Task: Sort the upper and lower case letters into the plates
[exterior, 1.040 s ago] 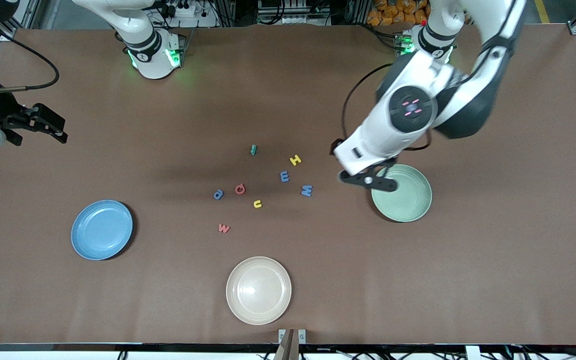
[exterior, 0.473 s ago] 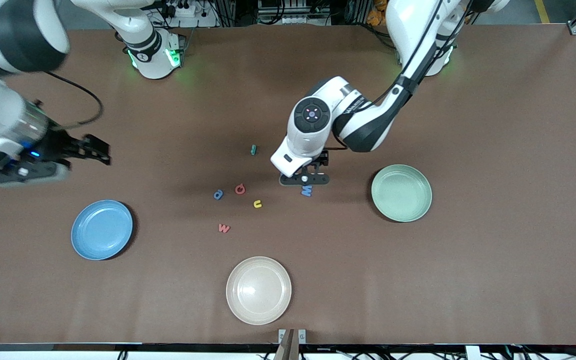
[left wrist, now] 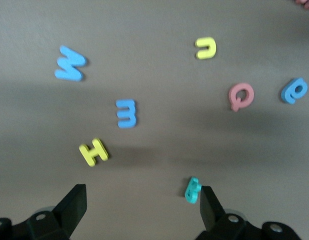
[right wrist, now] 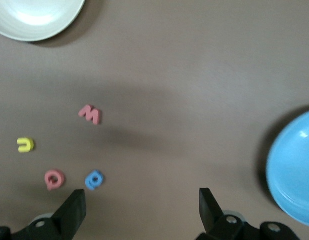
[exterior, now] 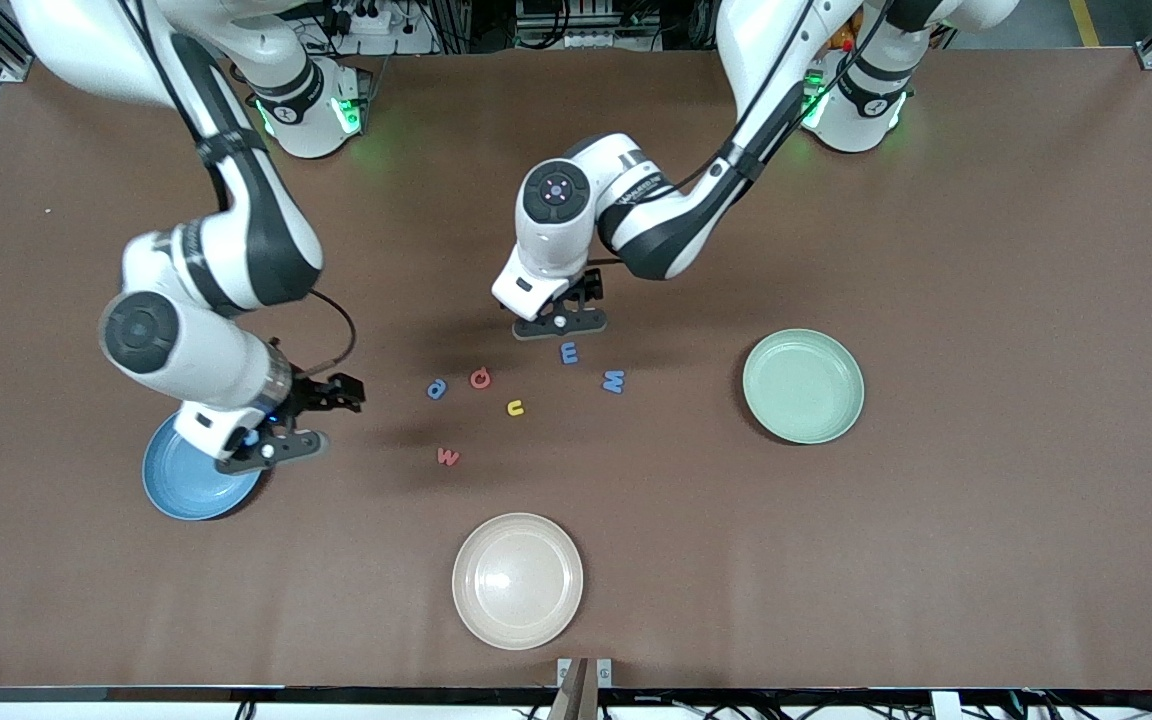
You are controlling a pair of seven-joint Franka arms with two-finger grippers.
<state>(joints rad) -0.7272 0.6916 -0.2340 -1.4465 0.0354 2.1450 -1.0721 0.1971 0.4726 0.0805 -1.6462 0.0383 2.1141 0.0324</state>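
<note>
8 letters (left wrist: 126,113), 3 plates (exterior: 803,386), 2 open tools: left tool (left wrist: 139,212), right tool (right wrist: 139,212)

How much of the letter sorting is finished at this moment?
Nothing is sorted: the blue plate and green plate hold no letters. In hand: the left claw, open and empty, is over the yellow H and teal letter; the right claw, open and empty, is over the table beside the blue plate. Left: all eight letters on the table.

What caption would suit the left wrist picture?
Open left gripper above scattered toy letters: yellow H, blue E, teal letter.
</note>
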